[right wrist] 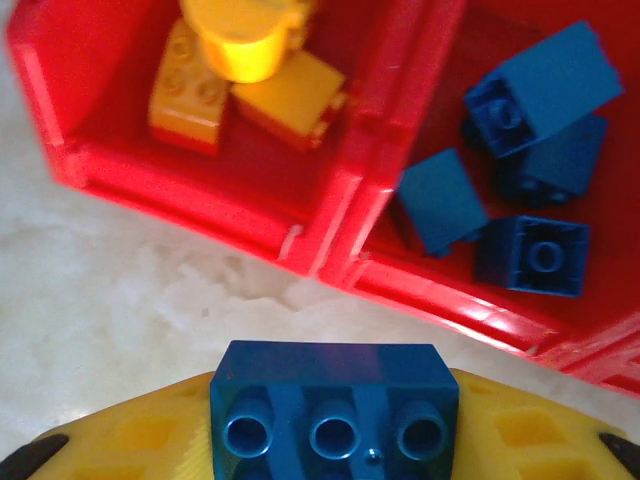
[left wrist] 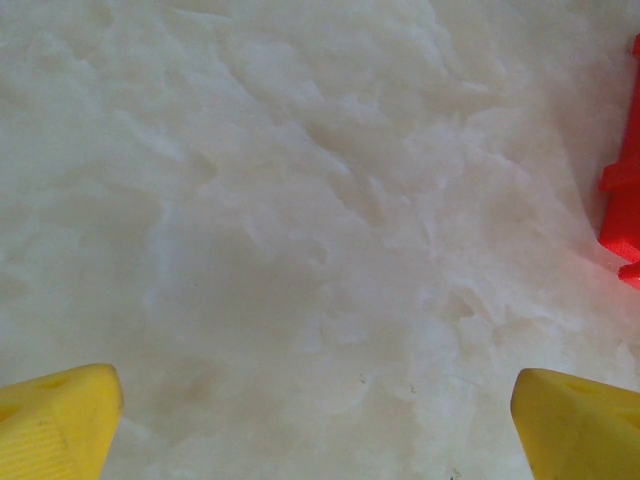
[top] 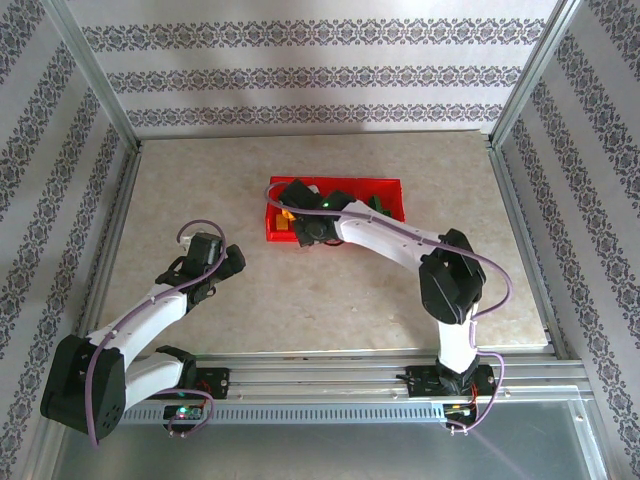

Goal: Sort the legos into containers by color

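Observation:
A blue lego (right wrist: pixel 335 400) with its studs facing the camera is clamped in my right gripper (right wrist: pixel 335 435), between the yellow fingers. It hangs just before the near wall of the red tray (right wrist: pixel 330 235), close to the divider. The left compartment holds yellow legos (right wrist: pixel 245 80); several blue legos (right wrist: pixel 530 150) lie in the middle one. From above, my right gripper (top: pixel 300 215) hovers over the tray's (top: pixel 385 185) left half, hiding much of it, with green legos (top: pixel 380 205) at its right end. My left gripper (left wrist: pixel 318 430) is open over bare table, its fingers (left wrist: pixel 55 425) wide apart.
The tray's left end (left wrist: pixel 622 200) shows at the right edge of the left wrist view. My left gripper (top: pixel 228 262) sits left of and nearer than the tray. Metal frame posts and patterned walls bound the beige table (top: pixel 330 300).

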Motion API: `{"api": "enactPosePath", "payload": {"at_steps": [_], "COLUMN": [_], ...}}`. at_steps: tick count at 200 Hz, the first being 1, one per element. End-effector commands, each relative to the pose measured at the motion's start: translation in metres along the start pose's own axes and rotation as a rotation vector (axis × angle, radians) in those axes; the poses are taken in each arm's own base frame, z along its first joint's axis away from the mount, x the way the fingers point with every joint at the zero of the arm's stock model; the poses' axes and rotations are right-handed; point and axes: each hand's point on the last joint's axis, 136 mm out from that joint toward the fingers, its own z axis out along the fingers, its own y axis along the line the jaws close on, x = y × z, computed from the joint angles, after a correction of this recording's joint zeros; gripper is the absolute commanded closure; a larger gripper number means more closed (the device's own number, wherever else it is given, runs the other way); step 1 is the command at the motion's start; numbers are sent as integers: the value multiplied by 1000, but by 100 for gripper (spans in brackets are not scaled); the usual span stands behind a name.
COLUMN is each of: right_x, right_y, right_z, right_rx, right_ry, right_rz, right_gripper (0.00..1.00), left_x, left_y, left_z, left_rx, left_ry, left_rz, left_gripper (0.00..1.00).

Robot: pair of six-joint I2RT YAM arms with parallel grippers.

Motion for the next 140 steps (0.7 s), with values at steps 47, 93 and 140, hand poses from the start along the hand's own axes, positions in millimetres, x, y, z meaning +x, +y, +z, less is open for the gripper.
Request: {"api": "enactPosePath", "payload": {"at_steps": [47, 93, 140], "right_x": [-22, -28, -28], "right_y": [-39, -48, -56], "right_z": [21, 45, 59], "right_rx": [-25, -21, 19], "right_ry": [5, 44, 62], "right_rz": [81, 84, 68], "right_gripper": [56, 56, 56], "left_x": [-8, -10, -10], "left_y": [3, 1, 0], "left_z": [-2, -4, -4], "left_rx": [0, 1, 5], "left_ry": [-25, -25, -26], "left_rz": [-32, -28, -26], "left_gripper": [0, 0, 0]}}
